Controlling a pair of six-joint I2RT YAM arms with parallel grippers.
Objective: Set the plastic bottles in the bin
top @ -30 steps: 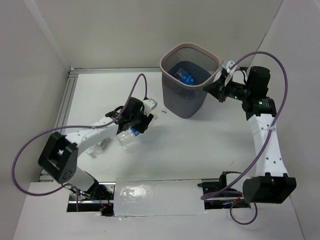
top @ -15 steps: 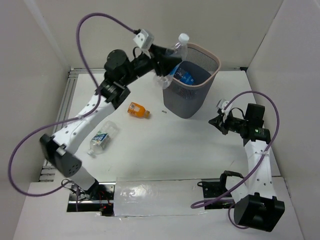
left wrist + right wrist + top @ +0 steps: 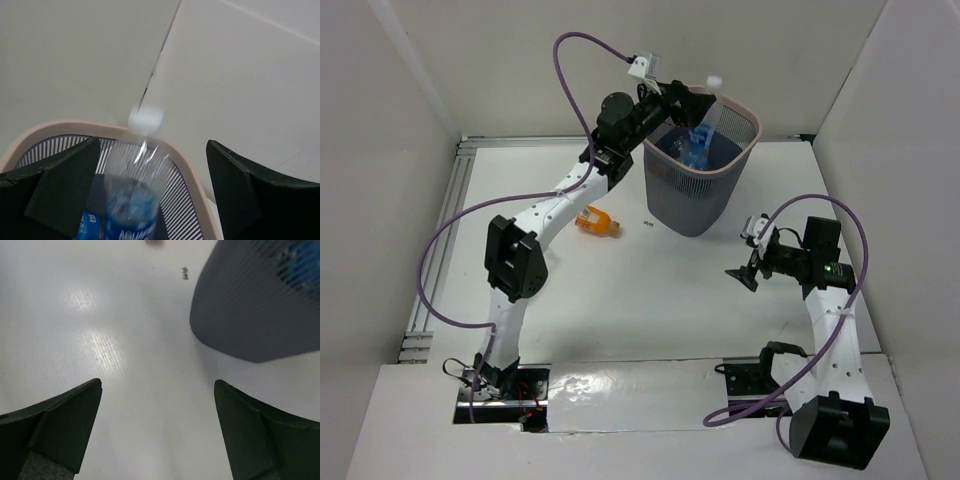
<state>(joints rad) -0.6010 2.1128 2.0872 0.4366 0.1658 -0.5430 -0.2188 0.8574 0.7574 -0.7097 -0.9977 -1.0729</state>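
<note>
The bin [image 3: 698, 195] is a dark mesh basket with a pale pink rim [image 3: 186, 156] at the back of the table. My left gripper [image 3: 692, 100] [image 3: 152, 145] is above its rim, open. A clear plastic bottle [image 3: 131, 197] with a blue label and white cap [image 3: 716, 80] is blurred between the spread fingers, loose and partly inside the bin. Another blue-labelled bottle [image 3: 86, 227] lies inside. A short orange bottle [image 3: 597, 221] lies on the table left of the bin. My right gripper [image 3: 738, 273] [image 3: 157, 385] hangs open over bare table, right of the bin, holding nothing.
White walls close in on the table at the back, left and right. A metal rail [image 3: 445, 235] runs along the left edge. A small dark speck [image 3: 647, 223] [image 3: 185, 273] lies near the bin's foot. The bin's wall [image 3: 250, 315] fills the upper right of the right wrist view.
My left gripper reached further over the bin and opened, and the clear bottle it held is dropping in. My right gripper drew back from the bin towards the table and opened.
</note>
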